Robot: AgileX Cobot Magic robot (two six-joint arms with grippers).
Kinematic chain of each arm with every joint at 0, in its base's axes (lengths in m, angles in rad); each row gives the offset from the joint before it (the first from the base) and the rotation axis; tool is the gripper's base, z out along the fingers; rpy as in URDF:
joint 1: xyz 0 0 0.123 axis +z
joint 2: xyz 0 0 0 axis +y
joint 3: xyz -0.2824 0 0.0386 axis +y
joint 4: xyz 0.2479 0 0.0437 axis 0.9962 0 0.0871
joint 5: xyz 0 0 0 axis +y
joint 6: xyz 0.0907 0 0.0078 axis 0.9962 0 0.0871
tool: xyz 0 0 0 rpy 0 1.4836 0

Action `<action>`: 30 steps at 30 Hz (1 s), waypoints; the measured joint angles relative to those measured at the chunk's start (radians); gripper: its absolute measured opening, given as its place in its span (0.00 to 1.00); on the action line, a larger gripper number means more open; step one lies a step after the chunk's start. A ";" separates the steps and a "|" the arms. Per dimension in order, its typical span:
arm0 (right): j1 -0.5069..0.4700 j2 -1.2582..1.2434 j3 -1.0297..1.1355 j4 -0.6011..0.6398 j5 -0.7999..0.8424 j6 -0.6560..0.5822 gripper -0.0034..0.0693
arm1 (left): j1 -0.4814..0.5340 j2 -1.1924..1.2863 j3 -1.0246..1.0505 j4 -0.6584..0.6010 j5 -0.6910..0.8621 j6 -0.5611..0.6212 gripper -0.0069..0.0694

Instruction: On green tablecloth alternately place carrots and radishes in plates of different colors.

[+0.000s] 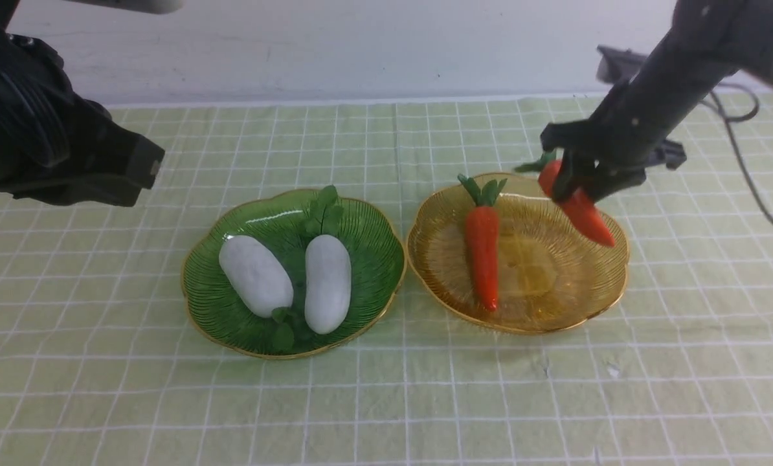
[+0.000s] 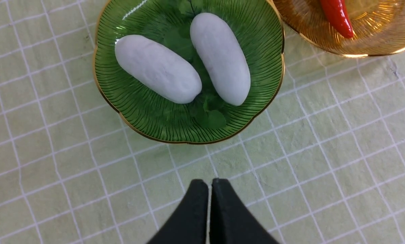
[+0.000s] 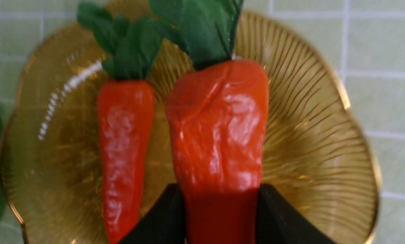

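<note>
Four of four nearly sorted, finishing the last placement. Gripping the second carrot (image 1: 584, 213) in the right fingers (image 3: 284, 220), tilted tip-down over the amber plate (image 1: 555, 310) (seemingly just above it, not touching), beside the first carrot (image 1: 482, 252) lying inside. Holding the left fingers (image 2: 192, 210) pressed together, empty, above the green tablecloth (image 1: 425, 401) near the green plate (image 1: 231, 323) carrying both radishes (image 1: 255, 275). Next, likely: lowering gently, then releasing without nudging the neighbour.
</note>
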 joint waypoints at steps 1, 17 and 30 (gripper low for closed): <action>0.009 0.006 0.012 -0.001 0.003 0.000 0.38 | 0.000 0.000 0.000 0.000 0.000 0.000 0.08; 0.017 -0.263 0.023 -0.040 0.003 -0.028 0.77 | 0.000 -0.001 0.000 -0.008 0.001 0.000 0.08; 0.017 -1.107 0.348 -0.116 -0.042 -0.053 0.05 | 0.000 -0.001 0.000 -0.053 0.001 0.000 0.08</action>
